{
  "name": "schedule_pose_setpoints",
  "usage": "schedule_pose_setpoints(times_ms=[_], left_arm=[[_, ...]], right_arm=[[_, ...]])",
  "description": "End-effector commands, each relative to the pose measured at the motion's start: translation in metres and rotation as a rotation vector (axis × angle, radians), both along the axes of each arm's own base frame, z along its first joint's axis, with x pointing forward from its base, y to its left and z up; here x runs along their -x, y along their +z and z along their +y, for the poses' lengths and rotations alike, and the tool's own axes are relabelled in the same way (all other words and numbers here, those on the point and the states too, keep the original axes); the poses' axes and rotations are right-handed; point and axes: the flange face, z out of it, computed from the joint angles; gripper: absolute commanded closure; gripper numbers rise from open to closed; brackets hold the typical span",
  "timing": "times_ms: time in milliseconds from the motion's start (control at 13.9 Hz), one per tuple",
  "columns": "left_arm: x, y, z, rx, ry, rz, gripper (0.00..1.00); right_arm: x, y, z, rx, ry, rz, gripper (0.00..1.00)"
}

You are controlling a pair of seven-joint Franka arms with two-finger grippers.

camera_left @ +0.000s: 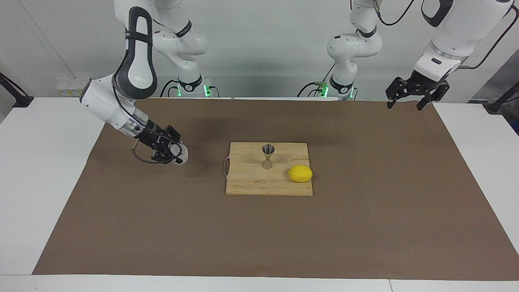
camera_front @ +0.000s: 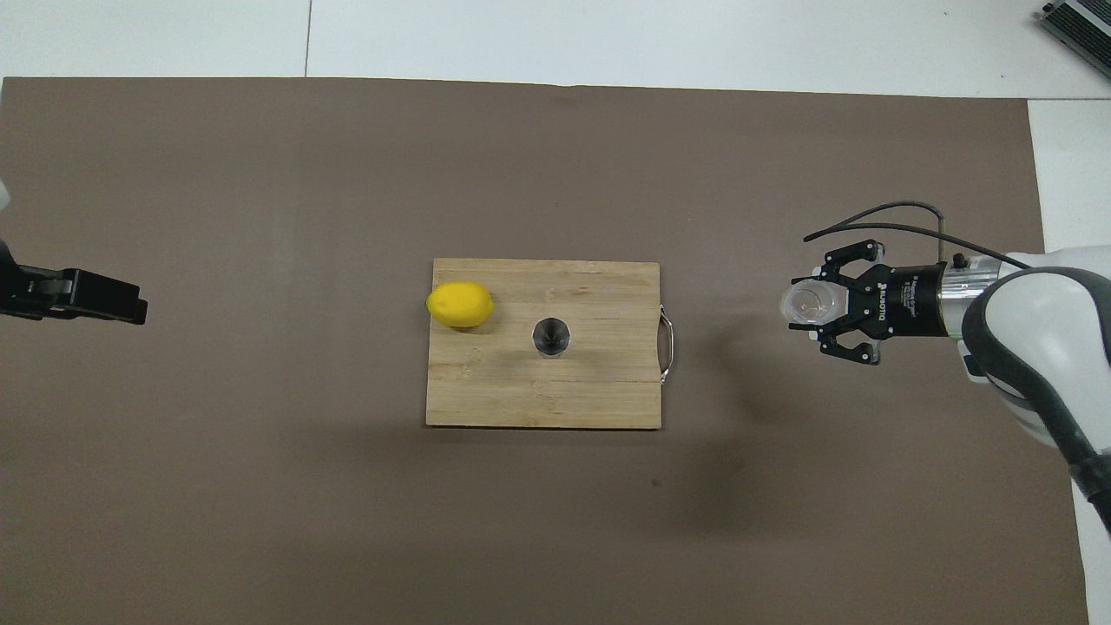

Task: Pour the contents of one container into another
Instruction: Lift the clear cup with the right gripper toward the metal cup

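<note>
Right gripper had its fingers closed around the small clear faceted glass cup, holding it well above the brown mat toward the right arm's end of the table, roughly midway between the table's robot-side edge and its outer edge. In the overhead view the cup sat mouth-up between the fingers, rim visible as a clear ring, with the right gripper pointing toward the table's centre. The cup's base was clear of the mat; its shadow lay apart from it. The steel hourglass jigger stood upright on the wooden cutting board at the table's centre, near the board's middle, well apart from the cup. From above, the jigger showed as a dark open cone. A lemon lay on the board's corner toward the left arm's end, on the half farther from the robots, near the jigger but not touching it. The board's metal handle was on its edge facing the right arm's end. Left gripper waited in the air, over the mat at the left arm's end, fingers spread open and holding nothing.
</note>
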Motion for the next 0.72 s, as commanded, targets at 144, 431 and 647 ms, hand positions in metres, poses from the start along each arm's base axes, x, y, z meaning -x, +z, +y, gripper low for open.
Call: schedule_pose_setpoints(times_ms=[144,431,647], left_arm=[[0.01,0.002,0.001,-0.021,0.013,0.002,0.0],[0.01,0.002,0.001,-0.021,0.013,0.004,0.0],[0.01,0.002,0.001,-0.021,0.013,0.002,0.0]], right_arm=[[-0.008,0.034,0.031,0.035,0.017,-0.038,0.46],[-0.005,0.049,0.062,0.021,0.049,-0.063,0.46],[-0.006,0.052,0.084,-0.02,0.032,-0.072,0.46]])
